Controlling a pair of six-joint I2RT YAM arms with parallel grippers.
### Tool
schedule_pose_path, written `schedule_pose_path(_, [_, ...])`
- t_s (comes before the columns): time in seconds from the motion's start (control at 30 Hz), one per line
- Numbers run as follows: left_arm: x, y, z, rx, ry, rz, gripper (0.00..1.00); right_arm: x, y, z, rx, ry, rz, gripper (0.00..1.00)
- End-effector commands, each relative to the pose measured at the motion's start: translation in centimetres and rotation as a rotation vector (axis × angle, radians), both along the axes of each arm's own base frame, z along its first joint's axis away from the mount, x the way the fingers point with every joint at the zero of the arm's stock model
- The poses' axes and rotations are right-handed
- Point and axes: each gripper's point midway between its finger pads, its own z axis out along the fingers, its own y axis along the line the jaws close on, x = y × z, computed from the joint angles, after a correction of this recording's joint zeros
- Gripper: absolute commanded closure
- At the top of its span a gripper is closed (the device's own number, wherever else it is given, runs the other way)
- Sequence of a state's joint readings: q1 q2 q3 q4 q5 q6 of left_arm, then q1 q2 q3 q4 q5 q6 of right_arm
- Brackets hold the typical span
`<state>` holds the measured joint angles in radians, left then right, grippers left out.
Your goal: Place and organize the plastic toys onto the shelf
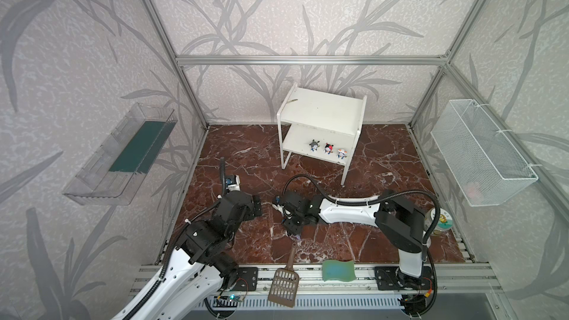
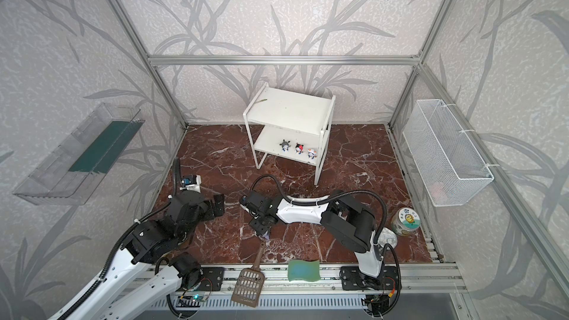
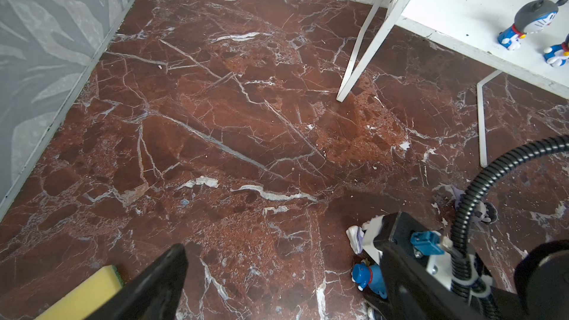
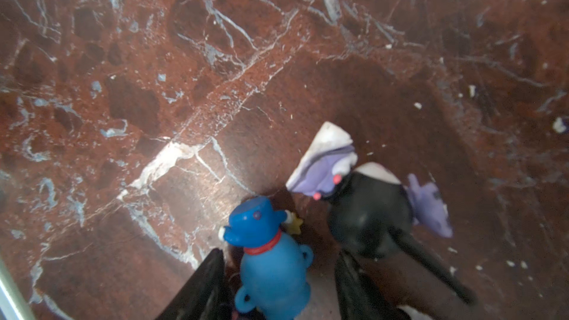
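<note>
Fingers (image 4: pixel 209 275) apart around the blue toy (image 4: pixel 272 272), the right gripper (image 4: pixel 278 255) should pinch gently and miss the purple-black toy (image 4: pixel 366 220) beside it; the left gripper (image 1: pixel 257 207) is spread wide.

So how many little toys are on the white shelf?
3, in a row on the lower board of the shelf: grey-headed toy, red-black toy, white-headed toy. The back of that board is hidden.

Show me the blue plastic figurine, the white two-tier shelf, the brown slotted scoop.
Blue plastic figurine (image 4: pixel 274 272): right wrist view, its body.
White two-tier shelf (image 1: pixel 323 109): a top view, bare upper board.
Brown slotted scoop (image 1: pixel 284 286): a top view, slotted blade.
</note>
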<state>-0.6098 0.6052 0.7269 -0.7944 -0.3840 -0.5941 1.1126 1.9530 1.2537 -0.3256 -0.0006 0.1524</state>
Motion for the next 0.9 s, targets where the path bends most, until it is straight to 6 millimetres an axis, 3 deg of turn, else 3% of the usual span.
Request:
schedule_pose_path(0.0, [0.0,0.3,-0.3,0.007,-0.002,0.013,0.01,0.8,-0.4,-0.2,-0.042,-0.001,-0.019,0.46])
schedule_pose_path(0.3, [0.0,0.4,-0.2,-0.003,-0.017,0.014,0.01,1.3,0.1,0.3,-0.028,-0.003,-0.031,0.63])
schedule_pose_path(0.5, [0.0,0.5,-0.2,0.001,-0.021,0.018,0.01,0.9,-0.3,3.7,0.05,-0.03,-0.026,0.65])
schedule_pose_path(0.63, [0.3,-0.5,-0.1,-0.014,-0.024,-0.031,0.01,-0.4,-3.3,5.1,0.05,-0.018,-0.063,0.65])
schedule_pose_path(0.87, [1.2,-6.0,-0.3,-0.114,-0.007,-0.269,0.01,-3.5,-11.4,3.5,0.034,0.055,-0.209,0.65])
